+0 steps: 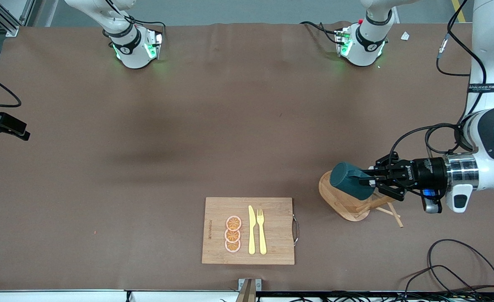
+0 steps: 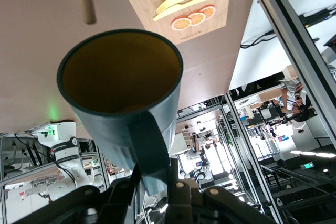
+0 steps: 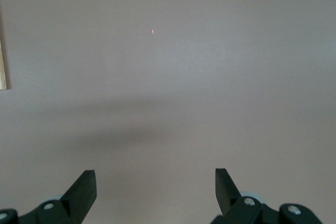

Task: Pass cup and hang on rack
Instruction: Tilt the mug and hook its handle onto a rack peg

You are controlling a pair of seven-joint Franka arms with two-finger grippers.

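Cup [image 1: 349, 179] hangs sideways over the rack [image 1: 342, 200], left gripper [image 1: 370, 179] fingers pinching its handle. Right gripper [image 3: 155, 192], fingers spread, waits over bare worktop [image 1: 146, 147]. Board [image 1: 272, 230] lies nearby.

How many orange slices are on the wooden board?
3. The orange slices sit in a row on the cutting board, beside the yellow knife: one farthest from the front camera, one in the middle, one nearest. None look hidden.
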